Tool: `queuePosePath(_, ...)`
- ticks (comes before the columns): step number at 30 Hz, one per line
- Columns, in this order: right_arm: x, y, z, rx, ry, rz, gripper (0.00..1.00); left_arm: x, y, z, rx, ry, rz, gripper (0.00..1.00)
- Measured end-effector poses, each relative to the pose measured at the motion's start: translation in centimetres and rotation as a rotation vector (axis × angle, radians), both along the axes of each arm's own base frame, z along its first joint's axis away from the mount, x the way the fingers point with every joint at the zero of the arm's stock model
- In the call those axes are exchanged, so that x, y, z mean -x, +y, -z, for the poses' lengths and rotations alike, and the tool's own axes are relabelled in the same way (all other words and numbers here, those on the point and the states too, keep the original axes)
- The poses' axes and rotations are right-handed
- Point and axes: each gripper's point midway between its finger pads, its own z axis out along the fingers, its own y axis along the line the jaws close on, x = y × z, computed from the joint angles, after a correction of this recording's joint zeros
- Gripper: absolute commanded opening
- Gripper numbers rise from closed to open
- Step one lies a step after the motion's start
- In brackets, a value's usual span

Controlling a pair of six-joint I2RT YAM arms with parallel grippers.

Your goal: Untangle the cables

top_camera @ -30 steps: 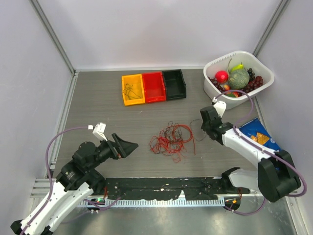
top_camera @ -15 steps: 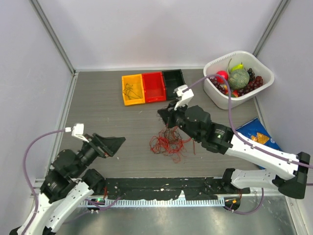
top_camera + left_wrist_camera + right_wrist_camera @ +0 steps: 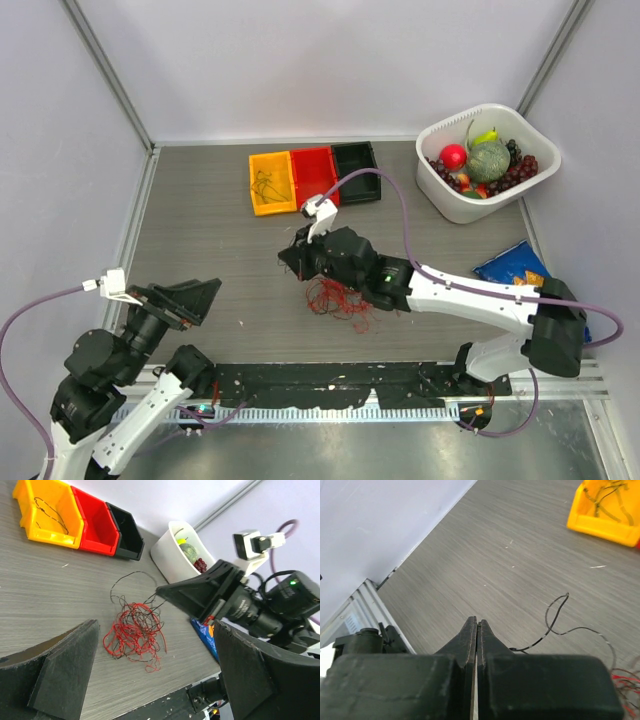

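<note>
Hovering beside the cables, the right gripper is clenched, perhaps pinching one; left gripper gapes.

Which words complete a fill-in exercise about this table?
The small red plastic bin stands between the yellow bin and the ____ one.
Thin dark wires lie inside the ____ bin.
The tangle of red and dark wires lies beneath the ____ arm.
On the left arm, the jaws stand wide ____.
Missing words: black; yellow; right; open.

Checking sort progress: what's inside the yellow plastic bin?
Thin dark wire lies curled on the floor of the yellow plastic bin; nothing else shows. One strand or several is unclear, and the near wall hides a strip of floor.
</note>
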Motion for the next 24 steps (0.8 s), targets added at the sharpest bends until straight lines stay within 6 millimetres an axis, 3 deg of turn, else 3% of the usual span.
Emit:
queuePosePath(2,-0.3,-0.9,-0.9,0.02,-0.024,0.03,0.01,-0.1,-0.1,0.2,-0.008,0.01,0.001,1.0)
queuePosePath(4,-0.8,-2.3,-3.9,0.02,-0.076,0.076,0.01,-0.4,-0.3,0.4,-0.017,0.022,0.002,1.0)
queuePosePath(7,-0.6,-5.0,-11.1,-0.072,-0.17,0.122,0.01,-0.7,-0.6,0.9,-0.027,0.038,0.002,1.0)
queuePosePath(11,1.6,-10.4,-22.4,-0.294,-0.303,0.148,0.01,-1.4,-1.2,2.6,-0.044,0.072,0.003,1.0)
queuePosePath(16,3.4,-13.8,-30.2,-0.45,-0.394,0.149,0.01,-1.8,-1.8,4.0,-0.047,0.105,0.01,1.0)
queuePosePath(18,3.6,-13.0,-30.9,-0.47,-0.402,0.122,0.01,-1.7,-1.7,3.8,-0.044,0.102,0.01,1.0)
queuePosePath(20,3.4,-11.1,-29.8,-0.456,-0.387,0.083,0.01,-1.5,-1.5,3.5,-0.042,0.097,0.01,0.99)
queuePosePath(24,2.2,-5.1,-24.0,-0.385,-0.3,-0.002,0.01,-0.3,-0.4,1.2,-0.016,0.054,0.002,1.0)
